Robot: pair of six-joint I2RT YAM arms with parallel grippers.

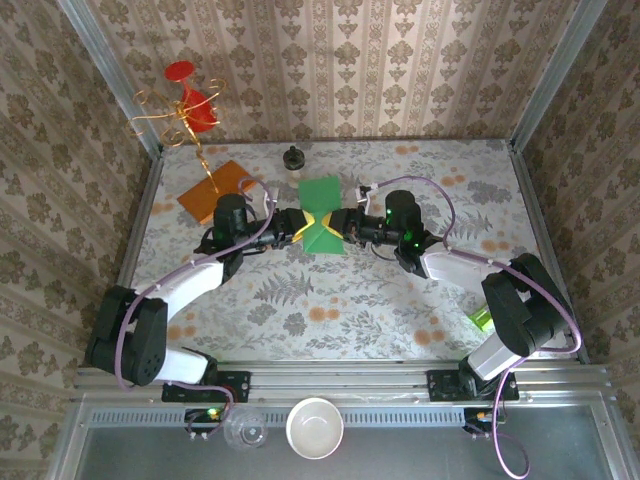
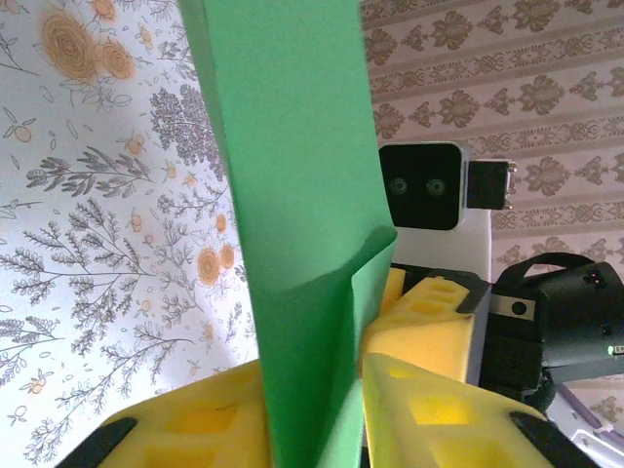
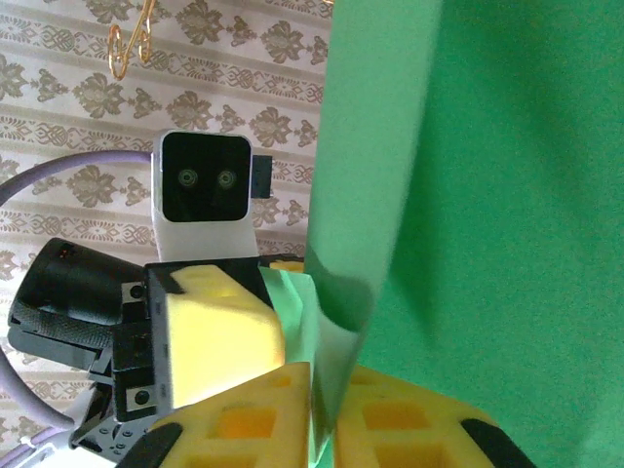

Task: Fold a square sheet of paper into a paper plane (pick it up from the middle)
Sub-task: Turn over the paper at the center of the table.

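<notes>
- Progress, judged from the shape: the square sheet of paper (image 1: 320,192) carries at least one crease and a folded flap. No pointed nose or dart outline shows, so most of the plane folding is left. Pickup from the middle looks done.
- White bowl (image 1: 314,427) and clear cup (image 1: 245,432) sit on the near ledge by the arm bases, apart from the work.
- Lime-green object (image 1: 480,318) lies on the table (image 1: 400,300) beside the right arm's base, well apart from the sheet.
- Left gripper (image 2: 317,395): yellow fingers drawn in on either side of the sheet near its waist, still part open, closing on it.
- Right gripper (image 3: 327,409): jaws narrow with the sheet's edge running between them, pads look pressed to it, gripping. How firm, cannot tell.
- Both claws meet mid-table from opposite sides at the same band of the sheet, fingertips just beside each other.
- Sheet is at table centre, stood on edge between the claws, flaring out above and below the pinch. Whether its lower edge touches the table, cannot tell.
- Orange-brown board (image 1: 215,190) lies flat behind the left claw, near but not touching the sheet.
- Small dark object (image 1: 292,158) stands at the far edge.
- Red-and-gold stand (image 1: 185,110) is in the far left corner.
</notes>
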